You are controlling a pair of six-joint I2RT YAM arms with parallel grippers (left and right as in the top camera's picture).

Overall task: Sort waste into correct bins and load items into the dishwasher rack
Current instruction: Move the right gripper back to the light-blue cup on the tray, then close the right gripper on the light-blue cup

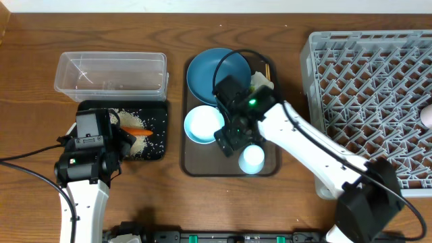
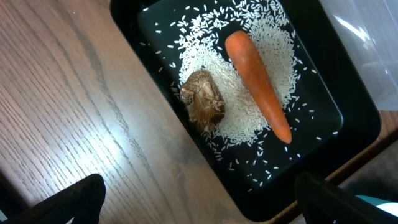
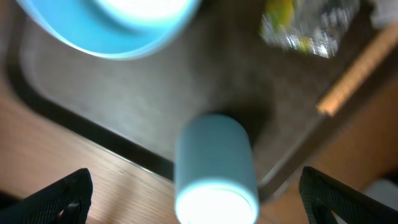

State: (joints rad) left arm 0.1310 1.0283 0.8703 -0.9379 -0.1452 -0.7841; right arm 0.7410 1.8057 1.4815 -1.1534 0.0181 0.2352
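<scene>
Left end effector (image 2: 205, 208), fingers spread wide, hangs above the near rim of the black tray (image 2: 348, 106) on the tabletop (image 2: 62, 93). The carrot (image 2: 258, 84) and brown lump (image 2: 203, 99) lie on rice (image 2: 249, 121) in the tray just ahead of it, clear of both fingers. Right end effector (image 3: 202, 199), likewise spread, hovers over a pale cup (image 3: 214, 162) standing between its fingers near the serving tray (image 3: 155, 93) edge. The bowl (image 3: 118, 25) and wrapper (image 3: 298, 25) lie beyond.

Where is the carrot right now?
The carrot lies on the rice in the black tray, at the overhead view's left, beside the brown lump, next to the clear tub.
</scene>
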